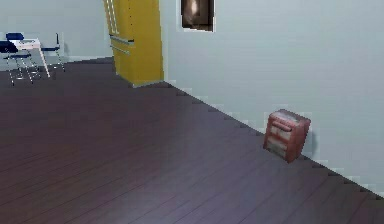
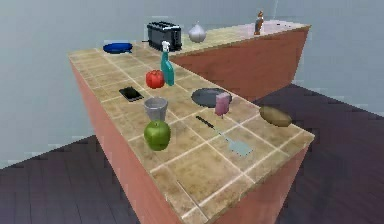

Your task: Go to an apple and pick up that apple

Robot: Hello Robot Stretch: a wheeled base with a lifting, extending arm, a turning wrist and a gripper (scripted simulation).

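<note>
A green apple point(image 2: 157, 134) sits on the tiled counter point(image 2: 200, 170) in the arm side view, near the counter's near-left edge. A grey cup point(image 2: 156, 106) stands just behind it. Farther back lies a round red fruit point(image 2: 155, 79), next to a teal spray bottle point(image 2: 167, 68).
The counter also carries a dark phone point(image 2: 130, 94), blue plate point(image 2: 117, 47), black toaster point(image 2: 164, 36), dark dish point(image 2: 207, 97), pink cup point(image 2: 223, 103), spatula point(image 2: 225, 135) and brown lump point(image 2: 276, 116). In the forward view, dark floor runs past a small red-brown box point(image 1: 286, 134), yellow cabinet point(image 1: 138, 40) and table with chairs point(image 1: 25, 50).
</note>
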